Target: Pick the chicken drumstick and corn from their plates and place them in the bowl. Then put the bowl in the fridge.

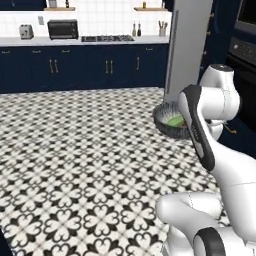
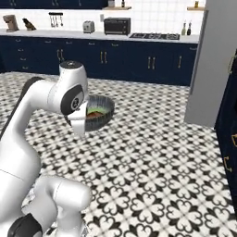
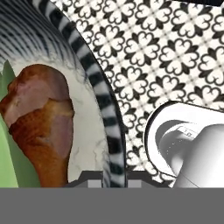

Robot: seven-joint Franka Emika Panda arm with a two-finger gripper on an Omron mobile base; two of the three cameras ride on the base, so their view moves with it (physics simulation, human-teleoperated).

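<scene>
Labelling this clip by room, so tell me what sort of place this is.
A home kitchen, rendered: navy cabinets under a long counter, a toaster oven and a stovetop on it, and a stainless-steel fridge.

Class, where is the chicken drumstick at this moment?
The chicken drumstick lies inside the bowl, at the left of the hand view, beside the green corn husk; the bowl hangs above the patterned floor.
</scene>
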